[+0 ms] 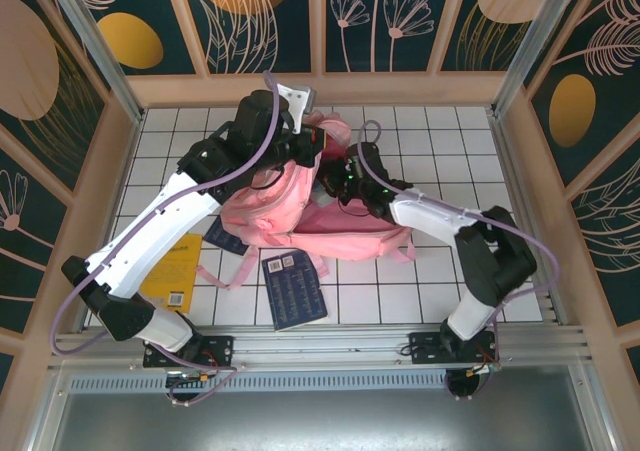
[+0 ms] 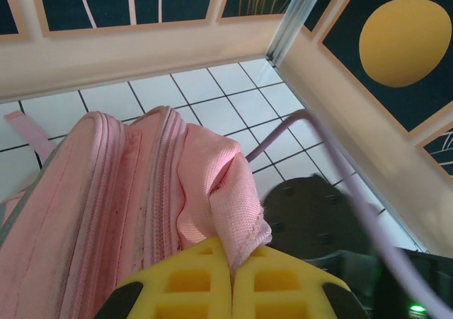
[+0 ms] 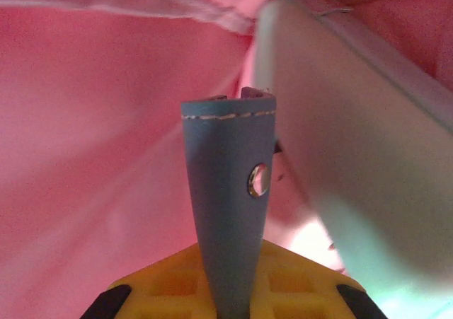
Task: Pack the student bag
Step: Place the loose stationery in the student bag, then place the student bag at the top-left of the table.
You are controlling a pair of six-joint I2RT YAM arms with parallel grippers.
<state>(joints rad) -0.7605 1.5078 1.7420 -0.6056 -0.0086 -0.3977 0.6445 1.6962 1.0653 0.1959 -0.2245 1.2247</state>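
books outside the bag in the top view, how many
3. A yellow book partly under the left arm, a dark blue book at the near middle, another dark book partly under the student bag. Others may be hidden beneath it.

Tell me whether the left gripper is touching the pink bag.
Touching. The left wrist view shows the left gripper shut on a pink fabric fold of the student bag.

1. White-tiled tabletop (image 1: pixel 420 291), dark grout lines.
2. The student bag (image 1: pixel 295 216) lies mid-table.
3. A dark blue book (image 1: pixel 293 289) lies just before it, and a yellow book (image 1: pixel 175 271) lies to the left.
4. Another dark item (image 1: pixel 222 236), perhaps a book, lies against the bag's left edge.
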